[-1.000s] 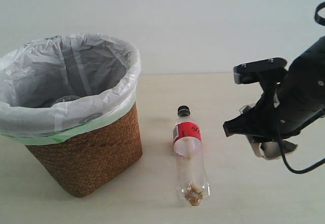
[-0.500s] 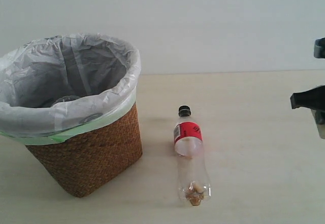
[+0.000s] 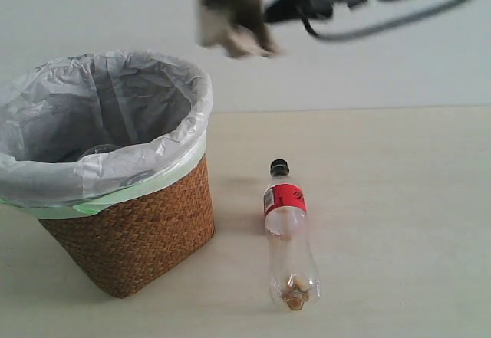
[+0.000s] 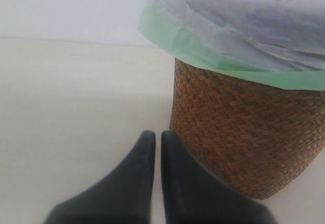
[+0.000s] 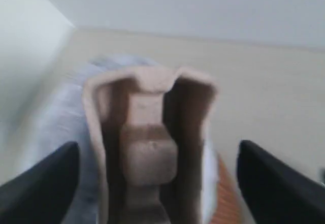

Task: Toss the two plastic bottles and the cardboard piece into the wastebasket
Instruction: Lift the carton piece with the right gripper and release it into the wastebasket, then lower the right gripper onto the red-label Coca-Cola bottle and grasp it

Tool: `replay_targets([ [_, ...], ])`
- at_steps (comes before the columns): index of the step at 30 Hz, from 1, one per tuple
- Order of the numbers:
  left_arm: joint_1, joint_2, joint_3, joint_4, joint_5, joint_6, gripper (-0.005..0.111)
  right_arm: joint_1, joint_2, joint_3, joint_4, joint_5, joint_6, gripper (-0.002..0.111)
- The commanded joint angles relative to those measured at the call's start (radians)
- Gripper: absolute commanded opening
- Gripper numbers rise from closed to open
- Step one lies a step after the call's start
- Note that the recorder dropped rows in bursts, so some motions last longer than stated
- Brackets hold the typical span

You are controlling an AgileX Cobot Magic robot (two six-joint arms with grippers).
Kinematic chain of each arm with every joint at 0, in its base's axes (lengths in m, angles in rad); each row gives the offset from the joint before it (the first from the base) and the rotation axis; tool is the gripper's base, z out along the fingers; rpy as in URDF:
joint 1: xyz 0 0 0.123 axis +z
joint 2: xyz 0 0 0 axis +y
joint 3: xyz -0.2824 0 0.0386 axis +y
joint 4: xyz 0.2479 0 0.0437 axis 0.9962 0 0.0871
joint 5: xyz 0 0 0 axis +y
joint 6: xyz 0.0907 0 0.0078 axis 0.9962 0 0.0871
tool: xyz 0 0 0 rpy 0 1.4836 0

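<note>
The wastebasket [image 3: 130, 238] stands on the left of the table; its wicker wall [image 4: 244, 132] shows on the right of the left wrist view. The black-capped, red-labelled bottle [image 3: 288, 238] lies to its right. High above the basket's right rim my right gripper [image 3: 245, 8] is blurred, and the tan cardboard piece [image 3: 230, 35] is at its tip. In the right wrist view the cardboard piece [image 5: 150, 142] sits between the wide-apart fingers [image 5: 45, 183] without touching them, over the white bag [image 5: 56, 127]. My left gripper [image 4: 157, 142] is shut and empty beside the basket's base. The green-capped bottle cannot be identified.
A clear rounded shape [image 3: 100, 152] shows low inside the bag. Black cables [image 3: 399, 8] trail from the right arm across the top of the exterior view. A pale wall rises behind the light table [image 3: 383, 200].
The right arm left the right edge of the view, then swung up and left to above the basket's rim with the cardboard piece. The bottle and basket have not moved.
</note>
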Motion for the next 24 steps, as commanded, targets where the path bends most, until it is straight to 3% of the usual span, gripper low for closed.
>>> replay_targets([
  [1,0.001,-0.003,0.004,0.003,-0.001,-0.005,0.004,0.032,0.053,-0.230,-0.184,0.220,0.196,0.088],
  [6,0.001,-0.003,0.004,0.003,-0.001,-0.005,0.004,0.030,0.071,-0.223,-0.477,0.399,0.277,0.062],
  [9,0.001,-0.003,0.004,0.003,-0.001,-0.005,0.004,0.003,0.070,-0.171,-0.518,0.450,0.260,0.053],
  [12,0.001,-0.003,0.004,0.003,-0.001,-0.005,0.004,-0.029,0.070,-0.090,-0.536,0.459,0.249,0.054],
  [17,0.001,-0.003,0.004,0.003,-0.001,-0.005,0.004,-0.063,0.070,0.079,-0.535,0.366,0.254,0.074],
  [20,0.001,-0.003,0.004,0.003,-0.001,-0.005,0.004,-0.063,0.080,0.234,-0.468,0.205,0.275,0.072],
  [24,0.001,-0.003,0.004,0.003,-0.001,-0.005,0.004,-0.063,0.130,0.312,-0.400,0.141,0.257,0.072],
])
